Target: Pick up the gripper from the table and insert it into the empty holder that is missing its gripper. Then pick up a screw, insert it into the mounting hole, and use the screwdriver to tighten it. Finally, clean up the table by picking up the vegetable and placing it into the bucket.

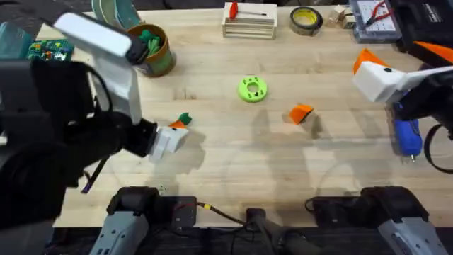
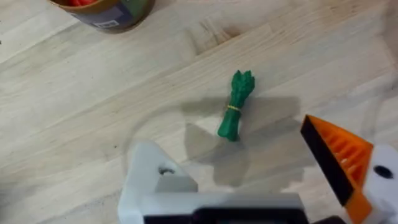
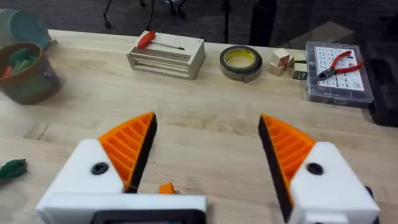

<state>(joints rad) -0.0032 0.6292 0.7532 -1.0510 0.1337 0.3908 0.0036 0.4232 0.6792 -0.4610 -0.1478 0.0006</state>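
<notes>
The orange gripper (image 1: pixel 301 113) lies on the table right of centre; its edge peeks up in the right wrist view (image 3: pixel 166 188). My left gripper (image 1: pixel 173 131) (image 2: pixel 230 149) is open and low over the table. One finger carries an orange pad (image 2: pixel 339 158); the other is the bare white holder (image 2: pixel 155 180). The dark green vegetable (image 2: pixel 236 106) (image 1: pixel 185 118) lies just ahead of those fingertips, untouched. My right gripper (image 1: pixel 368 67) (image 3: pixel 208 121) is open and holds nothing, at the right. The blue screwdriver (image 1: pixel 407 134) lies under the right arm. The bucket (image 1: pixel 152 49) (image 2: pixel 106 12) (image 3: pixel 25 74) stands at the back left.
A lime green ring disc (image 1: pixel 252 88) lies mid-table. At the back stand a wooden rack with a red-handled tool (image 1: pixel 249 20), a tape roll (image 1: pixel 306 20) and a parts box (image 1: pixel 375 18). The left arm looms large and dark at the left.
</notes>
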